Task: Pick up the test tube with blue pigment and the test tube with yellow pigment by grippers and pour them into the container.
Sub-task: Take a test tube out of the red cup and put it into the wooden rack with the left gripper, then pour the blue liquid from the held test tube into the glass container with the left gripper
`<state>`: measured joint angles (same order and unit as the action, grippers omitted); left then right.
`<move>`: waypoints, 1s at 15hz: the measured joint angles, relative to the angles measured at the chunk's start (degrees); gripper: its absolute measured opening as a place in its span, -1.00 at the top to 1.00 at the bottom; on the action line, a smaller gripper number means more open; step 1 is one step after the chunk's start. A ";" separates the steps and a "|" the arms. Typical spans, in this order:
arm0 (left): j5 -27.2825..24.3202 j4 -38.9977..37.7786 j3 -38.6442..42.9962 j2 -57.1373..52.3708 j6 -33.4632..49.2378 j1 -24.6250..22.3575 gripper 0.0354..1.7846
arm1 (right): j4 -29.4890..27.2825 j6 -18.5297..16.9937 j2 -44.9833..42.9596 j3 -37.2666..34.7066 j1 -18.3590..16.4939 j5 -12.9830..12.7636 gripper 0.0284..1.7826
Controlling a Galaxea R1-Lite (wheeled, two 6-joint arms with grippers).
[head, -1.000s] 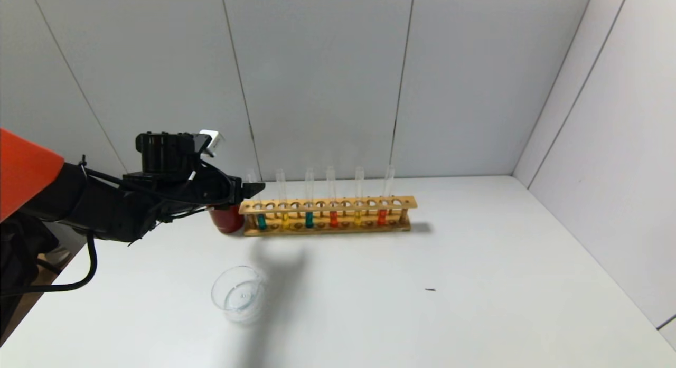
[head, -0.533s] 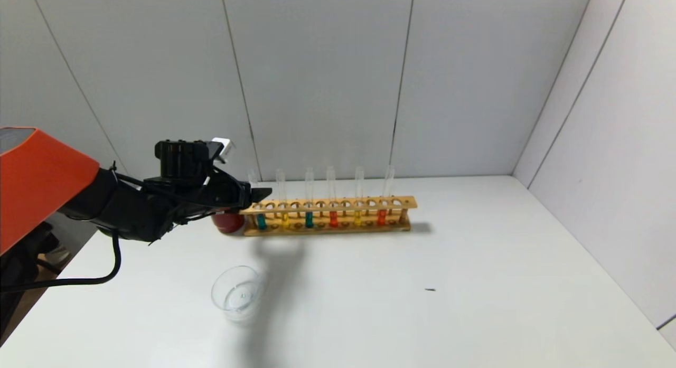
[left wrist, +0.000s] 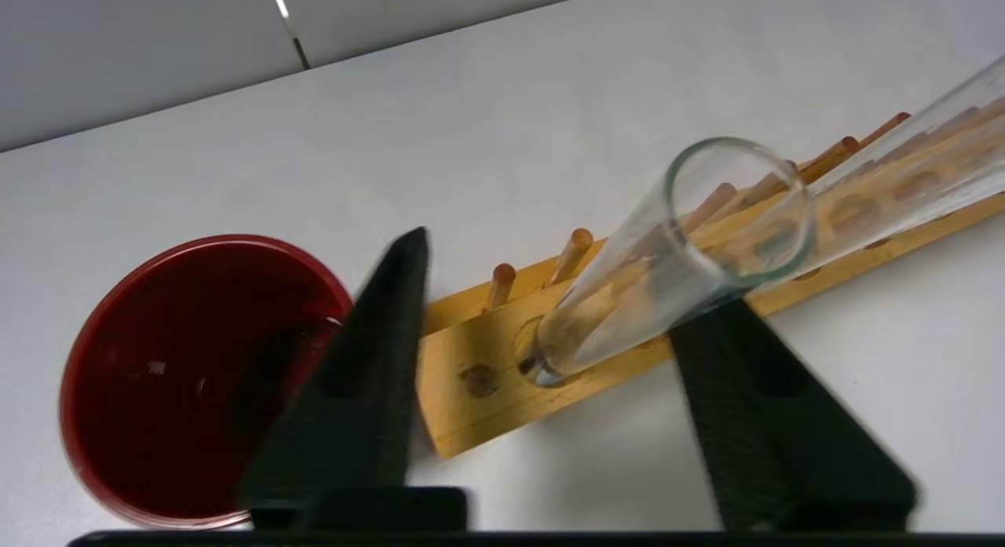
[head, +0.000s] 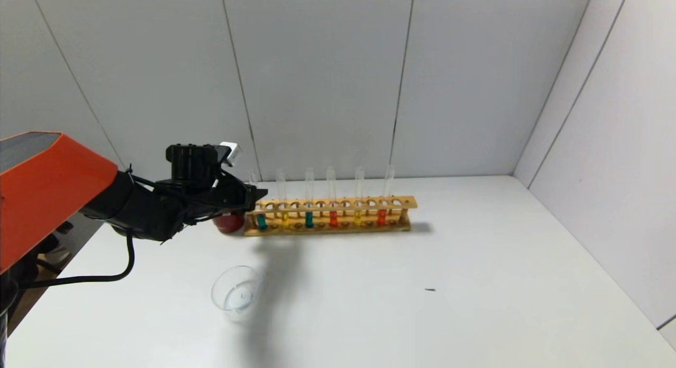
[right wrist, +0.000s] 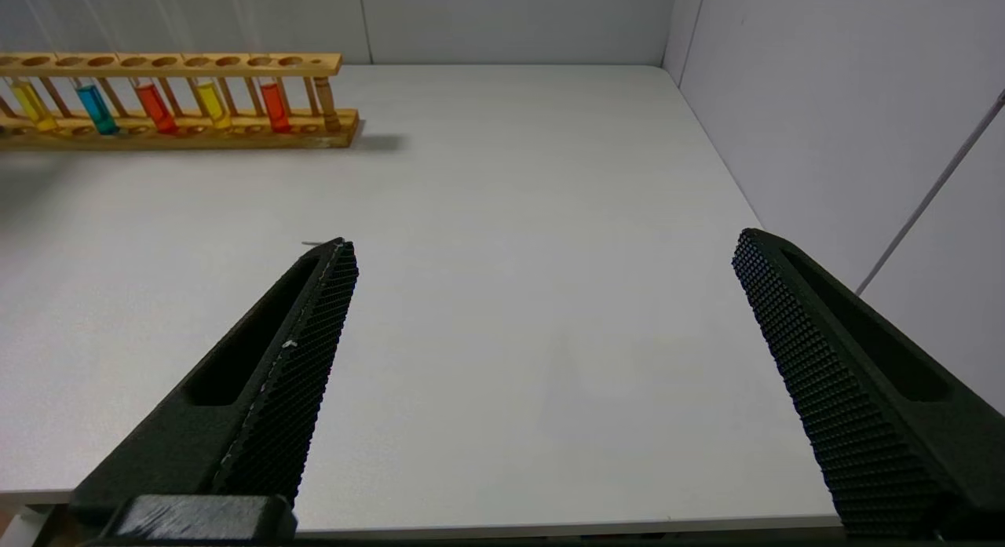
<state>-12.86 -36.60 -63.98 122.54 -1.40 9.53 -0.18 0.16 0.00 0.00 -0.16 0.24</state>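
Six tubes stand upright in the wooden rack at mid-frame in the head view, coloured from the left blue, yellow, blue, red-orange, yellow, red-orange; the left gripper sits at the rack's left end, its jaws half open and closing on either side of the test tube with blue pigment in the end hole, neither finger touching the glass in the left wrist view; the nearest test tube with yellow pigment stands just beside it to the right; a dark red cup stands close to the rack's left end, partly behind the arm; the container rests in the lower left of the frame, well apart from the rack; the right gripper hovers wide open over the bare white table, holding nothing.
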 joint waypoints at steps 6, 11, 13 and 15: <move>0.63 -0.02 -0.46 0.52 -0.07 0.13 0.67 | 0.02 0.00 0.00 0.00 -0.05 0.00 -0.96; 0.88 0.90 -1.71 -1.54 -0.13 0.28 0.67 | 0.00 0.00 0.00 0.00 0.00 0.00 -0.96; 0.90 2.62 -2.65 -3.99 -0.22 0.35 0.67 | 0.00 -0.02 0.00 0.00 -0.02 0.00 -0.96; 0.93 5.95 -4.18 -7.44 -0.24 0.61 0.67 | 0.00 -0.02 0.00 0.00 0.00 0.00 -0.96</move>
<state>-11.93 -30.65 -68.16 115.10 -1.65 10.14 -0.18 0.13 0.00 0.00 -0.16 0.24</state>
